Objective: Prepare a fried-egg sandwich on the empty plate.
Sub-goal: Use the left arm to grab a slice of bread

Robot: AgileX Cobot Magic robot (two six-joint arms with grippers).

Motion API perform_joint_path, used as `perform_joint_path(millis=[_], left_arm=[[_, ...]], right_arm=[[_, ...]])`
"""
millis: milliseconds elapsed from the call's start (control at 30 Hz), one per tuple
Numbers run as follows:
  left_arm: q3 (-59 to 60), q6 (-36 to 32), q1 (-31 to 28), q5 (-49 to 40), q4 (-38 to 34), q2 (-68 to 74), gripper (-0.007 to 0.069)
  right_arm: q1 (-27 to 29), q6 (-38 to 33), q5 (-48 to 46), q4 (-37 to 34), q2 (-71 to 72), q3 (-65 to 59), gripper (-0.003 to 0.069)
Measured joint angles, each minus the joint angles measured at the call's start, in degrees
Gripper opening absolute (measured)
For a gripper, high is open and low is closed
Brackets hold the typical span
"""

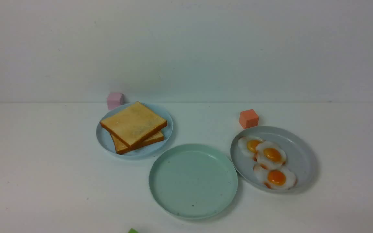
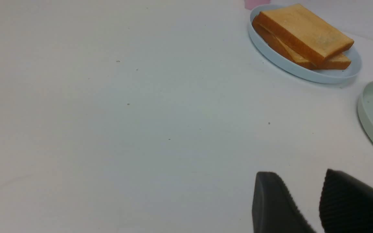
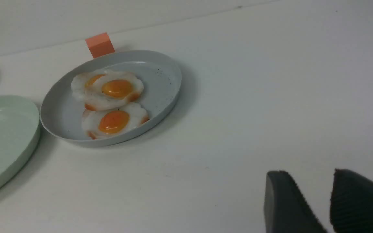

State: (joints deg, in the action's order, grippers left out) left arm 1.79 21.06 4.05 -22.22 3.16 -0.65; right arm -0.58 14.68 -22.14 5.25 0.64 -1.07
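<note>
We judge the two square golden toast slices (image 1: 133, 124) with darker brown crusts to be light and stiff, toy pieces unlikely to crumble; they lie stacked and skewed on the round light blue plate (image 1: 104, 142), so the upper slice's overhanging corner offers a place to pinch across its thickness. The three small white toy fried eggs (image 1: 271, 154) with orange yolks look thin, probably rubbery and a little slippery; they overlap on the round grey-blue plate (image 1: 303, 152), the middle one seemingly on top, and we would take it low, by the rim of its white. The round pale mint-green plate (image 1: 193, 181) lies bare between the other two, nearer us, just beside the egg plate.

Neither hand shows in the front view. In the wrist views the left hand (image 2: 298, 174) has its fingers spread with nothing between them, over the white tabletop (image 2: 108, 129); the toast is well apart from it, the mint-green plate's edge nearer. The right hand (image 3: 308, 173) is likewise spread and holds nothing; the eggs lie well apart from it.
</note>
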Motion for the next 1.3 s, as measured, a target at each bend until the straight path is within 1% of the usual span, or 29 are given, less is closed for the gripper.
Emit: perform_joint_path(millis=[400, 467, 633, 733, 800, 933, 967, 1000, 1100, 1133, 1200, 1233, 1300], left_arm=[[0.00, 0.06, 0.00, 0.67, 0.14, 0.00, 0.0237], [0.00, 2.56, 0.00, 4.83, -2.45, 0.00, 0.0237], [0.00, 12.44, 0.00, 16.27, -15.97, 0.00, 0.0237], [0.00, 14.54, 0.00, 20.96, -18.49, 0.00, 0.0237], [-0.07, 15.34, 0.00, 21.85, -19.14, 0.00, 0.0237], [-4.91, 15.06, 0.04, 17.55, -18.38, 1.87, 0.0208], [-8.76, 12.90, 0.04, 14.55, -16.96, 6.14, 0.0168], [-9.80, 12.59, 0.04, 14.17, -16.82, 6.75, 0.0163], [-20.10, 4.30, 0.04, 5.88, -15.22, 19.84, 0.0066], [-21.89, 1.92, 0.21, 4.16, -15.07, 22.96, 0.0050], [-28.45, -3.48, 2.26, -2.65, -14.98, 30.26, 0.0001], [-31.38, -5.69, 3.94, -5.83, -14.98, 33.60, -0.0013], [-35.97, -8.68, 7.16, -10.68, -14.98, 38.60, -0.0013]], right_arm=[[0.00, 0.00, 0.00, 0.00, 0.00, 0.00, 0.0241], [0.00, 0.00, 0.00, 0.00, 0.00, 0.00, 0.0241], [0.00, 0.00, 0.00, 0.00, 0.00, 0.00, 0.0241], [0.00, 0.00, 0.00, 0.00, 0.00, 0.00, 0.0241], [0.00, 0.00, 0.00, 0.00, 0.00, 0.00, 0.0241], [0.00, 0.00, 0.00, 0.00, 0.00, 0.00, 0.0241], [0.00, 0.00, 0.00, 0.00, 0.00, 0.00, 0.0241], [0.00, 0.00, 0.00, 0.00, 0.00, 0.00, 0.0241], [0.00, 0.00, 0.00, 0.00, 0.00, 0.00, 0.0241], [0.00, 0.00, 0.00, 0.00, 0.00, 0.00, 0.0241], [0.00, 0.00, 0.00, 0.00, 0.00, 0.00, 0.0241], [0.00, 0.00, 0.00, 0.00, 0.00, 0.00, 0.0241], [0.00, 0.00, 0.00, 0.00, 0.00, 0.00, 0.0241]])
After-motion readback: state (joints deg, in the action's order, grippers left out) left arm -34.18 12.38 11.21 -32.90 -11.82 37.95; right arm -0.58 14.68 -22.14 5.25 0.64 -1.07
